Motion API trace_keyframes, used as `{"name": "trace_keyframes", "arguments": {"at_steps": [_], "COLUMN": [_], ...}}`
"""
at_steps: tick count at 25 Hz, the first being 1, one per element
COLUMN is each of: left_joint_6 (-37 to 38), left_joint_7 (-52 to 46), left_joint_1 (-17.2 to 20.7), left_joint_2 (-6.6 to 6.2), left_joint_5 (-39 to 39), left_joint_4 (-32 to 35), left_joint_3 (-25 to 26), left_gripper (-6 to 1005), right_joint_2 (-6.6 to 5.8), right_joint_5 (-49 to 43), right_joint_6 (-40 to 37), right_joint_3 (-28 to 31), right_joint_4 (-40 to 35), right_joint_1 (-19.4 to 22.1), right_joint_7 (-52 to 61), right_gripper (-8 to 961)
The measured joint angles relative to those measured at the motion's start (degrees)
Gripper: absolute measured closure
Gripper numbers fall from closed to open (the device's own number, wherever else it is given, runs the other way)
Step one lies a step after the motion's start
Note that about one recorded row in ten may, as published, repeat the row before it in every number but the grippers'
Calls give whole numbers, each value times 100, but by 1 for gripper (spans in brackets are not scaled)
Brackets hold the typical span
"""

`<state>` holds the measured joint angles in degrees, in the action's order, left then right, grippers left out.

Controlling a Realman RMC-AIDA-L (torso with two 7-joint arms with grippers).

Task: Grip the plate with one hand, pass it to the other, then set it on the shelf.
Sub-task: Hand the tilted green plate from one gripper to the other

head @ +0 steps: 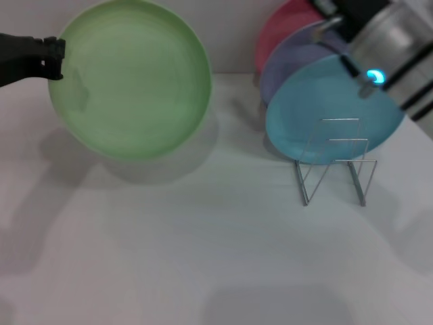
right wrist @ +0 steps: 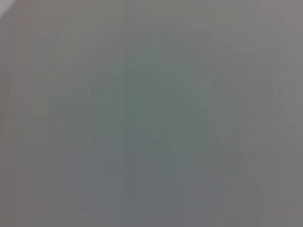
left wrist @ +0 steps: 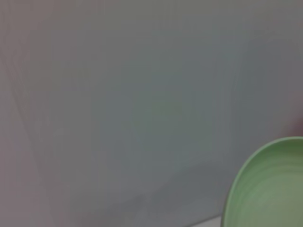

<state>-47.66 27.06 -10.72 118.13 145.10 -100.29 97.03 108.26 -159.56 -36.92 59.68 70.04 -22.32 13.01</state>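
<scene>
The light green plate [head: 135, 78] hangs tilted above the white table at the back left, casting a shadow below it. My left gripper [head: 57, 58] comes in from the left and is shut on the plate's left rim. In the left wrist view a curved part of the plate [left wrist: 270, 189] fills one corner. The wire shelf [head: 335, 169] stands on the table at the right, its front slots empty. My right arm [head: 379, 34], with a cyan light on it, is raised at the back right above the shelf's plates. The right wrist view is a blank grey surface.
A sky-blue plate [head: 325, 108] stands upright in the shelf, with a lavender plate [head: 298, 54] and a pink plate [head: 281, 27] behind it. The white table [head: 203, 237] stretches across the front.
</scene>
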Motion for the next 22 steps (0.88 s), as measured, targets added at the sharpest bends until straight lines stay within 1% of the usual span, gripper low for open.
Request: {"name": "trace_keyframes", "arguments": {"at_steps": [1, 2, 3, 4, 5, 6, 7, 8, 9, 10, 11, 12, 13, 14, 15, 16, 17, 18, 19, 20, 21, 22], "left_joint_6": [128, 128, 199, 199, 218, 246, 246, 269, 291, 326, 368, 368, 387, 387, 397, 407, 429, 449, 479, 507, 541, 541], "left_joint_7": [31, 31, 55, 55, 58, 59, 59, 59, 60, 61, 61, 61, 62, 62, 62, 62, 63, 63, 63, 63, 63, 63], "left_joint_1": [26, 26, 43, 43, 44, 44, 44, 44, 44, 44, 44, 44, 44, 44, 44, 44, 44, 44, 43, 43, 44, 44], "left_joint_2": [1, 1, 5, 5, 5, 3, 3, 1, -1, -4, -4, -4, -4, -4, -3, -3, -2, -2, 1, 3, 5, 5], "left_joint_5": [1, 1, 1, 1, 1, 1, 1, 0, 1, 1, 1, 1, 1, 1, 1, 0, 1, 0, 0, 0, 0, 0], "left_joint_4": [-3, -3, -12, -12, -15, -16, -16, -17, -17, -19, -25, -25, -26, -26, -26, -27, -26, -26, -21, -13, -11, -11], "left_joint_3": [1, 1, 2, 2, 1, 1, 1, 1, 1, 1, 1, 1, 1, 1, 1, 1, 1, 1, -1, -3, -13, -13], "left_gripper": [969, 969, 969, 969, 969, 969, 970, 970, 970, 970, 970, 970, 970, 970, 970, 970, 970, 970, 970, 970, 970, 970], "right_joint_2": [90, 90, 152, 152, 163, 183, 183, 245, 245, 291, 398, 398, 505, 505, 555, 632, 730, 968, 968, 1049, 1085, 1085], "right_joint_5": [-530, -530, -744, -744, -745, -748, -748, -751, -751, -752, -742, -742, -649, -649, -572, -458, -351, -225, -225, -193, -59, -59], "right_joint_6": [999, 999, 1993, 1993, 2535, 3302, 3302, 4179, 4179, 4568, 5380, 5380, 6201, 6201, 6538, 6924, 7247, 7700, 7700, 7854, 8091, 8091], "right_joint_3": [196, 196, 296, 296, 318, 384, 384, 521, 521, 590, 747, 747, 887, 887, 951, 1035, 1133, 1343, 1343, 1426, 1482, 1482], "right_joint_4": [548, 548, 1115, 1115, 1430, 1868, 1868, 2315, 2315, 2499, 2886, 2886, 3240, 3240, 3386, 3525, 3637, 3735, 3735, 3737, 3725, 3725], "right_joint_1": [69, 69, 137, 137, 160, 186, 186, 221, 221, 244, 298, 298, 312, 312, 304, 296, 291, 313, 313, 330, 323, 323], "right_joint_7": [366, 366, 533, 533, 527, 490, 490, 471, 471, 467, 456, 456, 408, 408, 348, 238, 77, -212, -212, -290, -302, -302], "right_gripper": [129, 129, 129, 129, 128, 128, 128, 128, 128, 128, 128, 128, 128, 128, 129, 129, 129, 129, 129, 129, 129, 129]}}
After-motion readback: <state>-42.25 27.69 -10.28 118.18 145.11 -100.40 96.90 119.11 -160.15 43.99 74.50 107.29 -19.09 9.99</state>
